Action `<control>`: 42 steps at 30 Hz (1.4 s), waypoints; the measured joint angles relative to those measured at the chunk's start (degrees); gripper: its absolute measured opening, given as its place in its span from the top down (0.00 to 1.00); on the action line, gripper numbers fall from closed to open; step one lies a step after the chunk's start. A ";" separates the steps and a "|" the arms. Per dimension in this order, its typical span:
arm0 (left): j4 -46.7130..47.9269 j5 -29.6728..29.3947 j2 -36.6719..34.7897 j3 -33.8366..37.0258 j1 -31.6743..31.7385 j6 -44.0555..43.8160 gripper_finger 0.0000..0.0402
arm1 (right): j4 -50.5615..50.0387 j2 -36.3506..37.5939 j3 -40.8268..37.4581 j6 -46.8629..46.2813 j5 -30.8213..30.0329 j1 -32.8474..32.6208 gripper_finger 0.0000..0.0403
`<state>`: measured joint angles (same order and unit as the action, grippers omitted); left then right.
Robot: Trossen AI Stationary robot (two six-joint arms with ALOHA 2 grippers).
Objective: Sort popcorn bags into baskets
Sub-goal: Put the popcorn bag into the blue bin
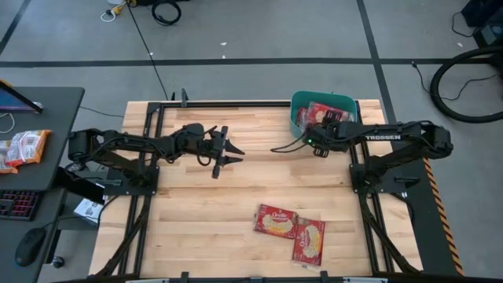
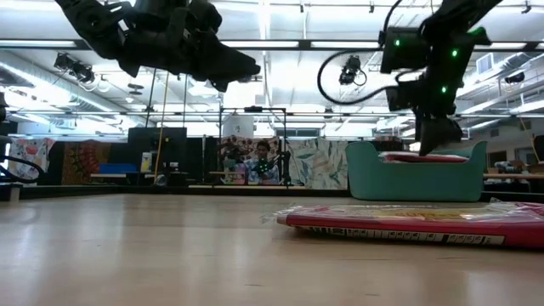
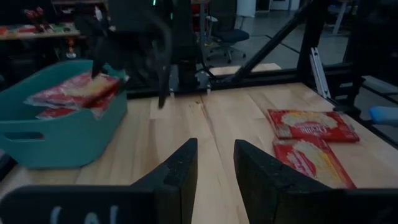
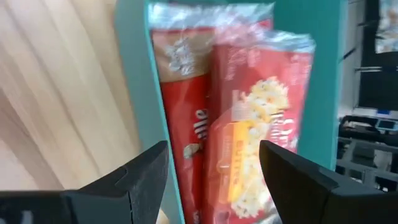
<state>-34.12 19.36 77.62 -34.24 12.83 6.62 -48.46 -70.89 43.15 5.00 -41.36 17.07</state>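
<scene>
At the table's far right corner we hold one teal plastic rectangular bin (image 1: 295,118) with several flat red popcorn packets (image 1: 324,112) already lying inside, stacked and overlapping. Over that bin hangs our right gripper (image 1: 314,130), jaws spread wide and gripping nothing; a packet lies just below them in the bin.

Item, unsorted: two flat red popcorn packets with cream-yellow centres (image 1: 291,229), touching at a corner on the bare wooden tabletop (image 1: 196,204), near its front edge. They lie well apart from the bin and from both grippers. The first runs long-axis roughly across the table, the second roughly front to back.

Item: our left gripper (image 1: 227,152), jaws part open and empty, raised above the table's middle, pointing toward the right arm.

We judge the two arms about equally placed for the next pick; either must come forward and down.
</scene>
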 joint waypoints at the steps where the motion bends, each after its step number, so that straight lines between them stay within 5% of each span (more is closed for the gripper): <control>1: 0.51 0.18 0.01 0.00 -0.13 0.07 0.73 | -1.49 0.01 0.88 -1.68 -0.86 -1.08 0.36; 6: 1.42 0.28 0.01 0.00 -1.55 2.86 0.73 | -5.96 0.11 6.33 -9.22 1.08 -6.57 0.36; 14: 1.35 -3.35 0.01 0.00 -2.79 4.79 0.73 | 7.72 -0.19 7.74 -11.41 27.11 -16.64 0.36; 19: 1.37 -3.47 0.01 0.00 -2.81 4.54 0.73 | 15.05 -0.20 7.72 -13.85 36.21 -23.18 0.36; 30: 2.46 -4.75 0.01 0.00 -2.77 3.71 0.73 | 37.95 -12.70 3.92 -13.73 38.61 -35.32 0.36; 42: 7.39 -4.69 0.03 -0.02 -4.85 -1.89 0.73 | 43.66 -28.22 7.11 -18.01 40.01 -42.01 0.43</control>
<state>-26.73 14.67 77.65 -34.26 7.99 4.73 -4.80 -99.11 50.26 -13.01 -1.36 -24.94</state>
